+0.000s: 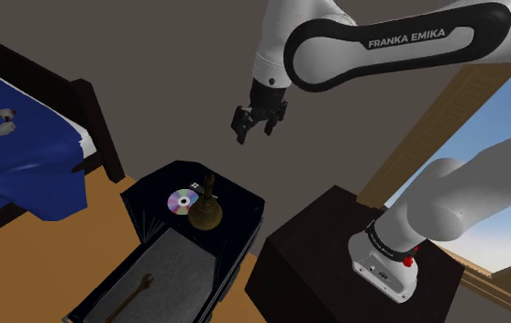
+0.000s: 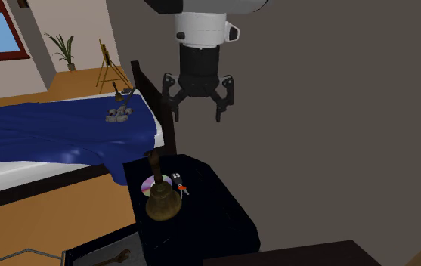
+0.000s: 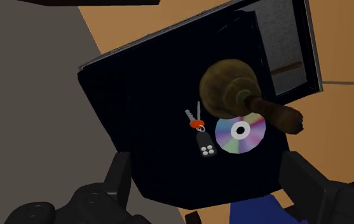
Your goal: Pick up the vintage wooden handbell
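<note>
The handbell (image 1: 205, 209) stands upright on a black nightstand (image 1: 239, 206), a brownish bell body with a dark wooden handle; it also shows as the handbell (image 2: 162, 198) and the handbell (image 3: 236, 95). It partly overlaps a shiny disc (image 3: 240, 132). My black gripper (image 1: 259, 126) hangs open well above the nightstand, clear of the bell, with nothing between its fingers. In the second exterior view the gripper (image 2: 197, 112) is high over the bell's handle. From the wrist view the two fingertips (image 3: 121, 175) stand wide apart with the nightstand top between them.
A key fob with keys (image 3: 202, 137) lies beside the disc. The nightstand's drawer (image 1: 152, 275) is pulled out with a wrench (image 1: 138, 286) inside. A bed with a blue cover (image 2: 42, 132) stands beside it. The stand (image 1: 336, 248) is close by.
</note>
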